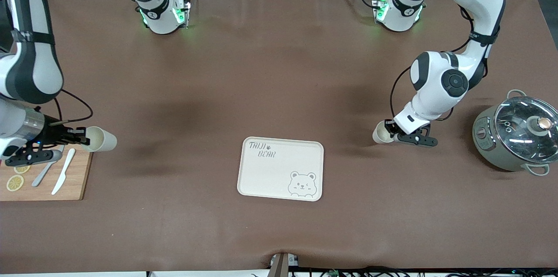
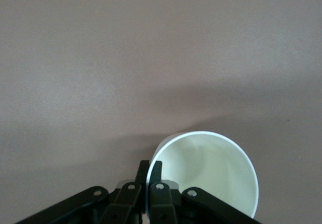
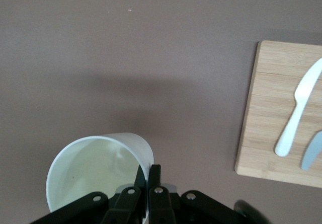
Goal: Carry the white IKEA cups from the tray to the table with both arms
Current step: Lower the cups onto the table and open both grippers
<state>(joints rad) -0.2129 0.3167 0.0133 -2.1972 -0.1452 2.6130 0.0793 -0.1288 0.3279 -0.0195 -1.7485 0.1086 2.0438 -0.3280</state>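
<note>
My right gripper (image 1: 85, 139) is shut on the rim of one white cup (image 1: 101, 139). It holds the cup tilted in the air, over the table beside the wooden board's corner. In the right wrist view the fingers (image 3: 155, 172) pinch the wall of that cup (image 3: 93, 166), one inside and one outside. My left gripper (image 1: 390, 131) is shut on the rim of the other white cup (image 1: 382, 134), low over the table between the tray and the pot. In the left wrist view its fingers (image 2: 157, 168) pinch the wall of that cup (image 2: 211, 171) the same way.
A cream bear-printed tray (image 1: 270, 168) lies mid-table, nearer the front camera. A grey-green pot with a glass lid (image 1: 516, 137) stands at the left arm's end. A wooden board (image 1: 72, 183) at the right arm's end holds a white knife (image 1: 63, 172), a grey knife and lemon slices; it also shows in the right wrist view (image 3: 274, 108).
</note>
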